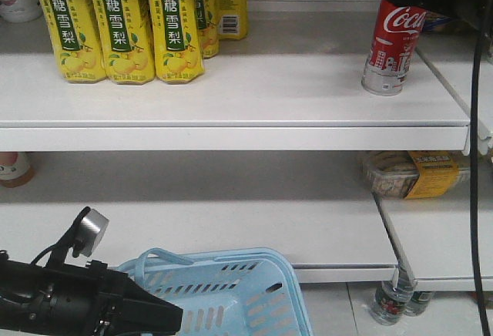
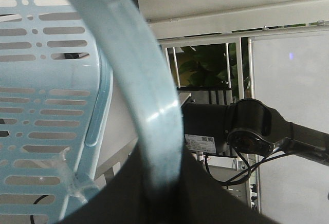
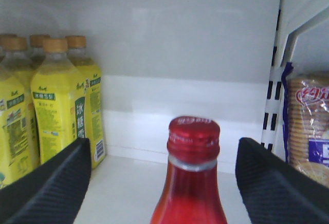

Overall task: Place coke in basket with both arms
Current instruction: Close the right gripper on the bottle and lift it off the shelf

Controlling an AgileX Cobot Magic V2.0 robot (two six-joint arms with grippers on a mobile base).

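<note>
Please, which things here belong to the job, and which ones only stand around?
For the job: coke, basket, left gripper, right gripper.
Only standing around: yellow drink bottles, biscuit packet, packaged snack, clear bottles.

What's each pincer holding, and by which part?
Left pincer grips the basket by its swing handle; right pincer, open around the coke, holds nothing.

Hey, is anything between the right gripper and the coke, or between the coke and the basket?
Nothing visible. The right gripper is open, its fingers either side of the coke. The coke stands on the upper shelf; the basket is lower, out in front, nothing between them.
</note>
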